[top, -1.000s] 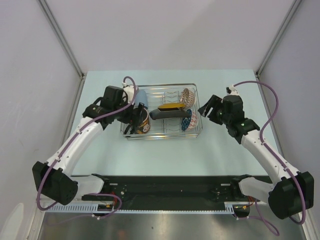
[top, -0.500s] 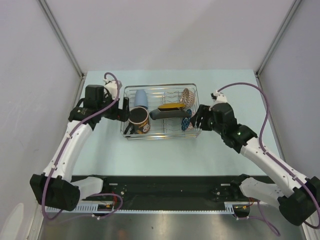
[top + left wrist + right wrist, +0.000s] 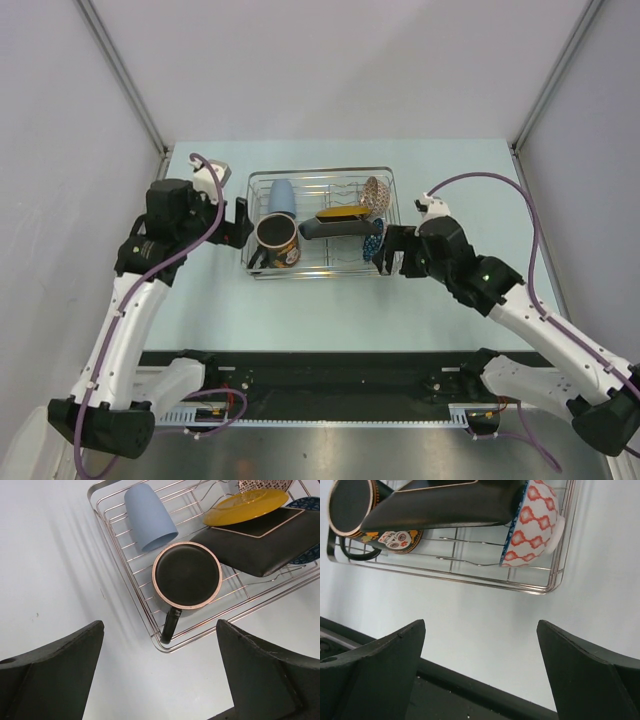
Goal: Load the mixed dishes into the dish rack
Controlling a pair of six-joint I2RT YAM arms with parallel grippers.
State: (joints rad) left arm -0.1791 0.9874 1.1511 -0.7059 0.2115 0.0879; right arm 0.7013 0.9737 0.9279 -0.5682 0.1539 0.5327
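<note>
The silver wire dish rack (image 3: 320, 274) holds all the dishes. The dark mug (image 3: 277, 238) stands at its front left, handle over the near rim, and also shows in the left wrist view (image 3: 187, 575). The light blue cup (image 3: 283, 196) lies behind it. The square black plate with a yellow plate behind it leans across the middle. A speckled grey-brown bowl (image 3: 376, 190) stands on edge at the back right. My left gripper (image 3: 242, 220) is open and empty just left of the rack. My right gripper (image 3: 392, 250) is open and empty at the rack's front right corner.
A second bowl with a red-orange pattern (image 3: 532, 525) stands on edge in the rack's front right corner, also visible from above (image 3: 380, 243). A black rail (image 3: 330, 375) runs along the table's near edge. Grey walls stand left and right.
My left gripper has drawn back leftward from over the mug and out of the rack, leaving the mug there. My right gripper has moved in toward the rack's front right corner.
</note>
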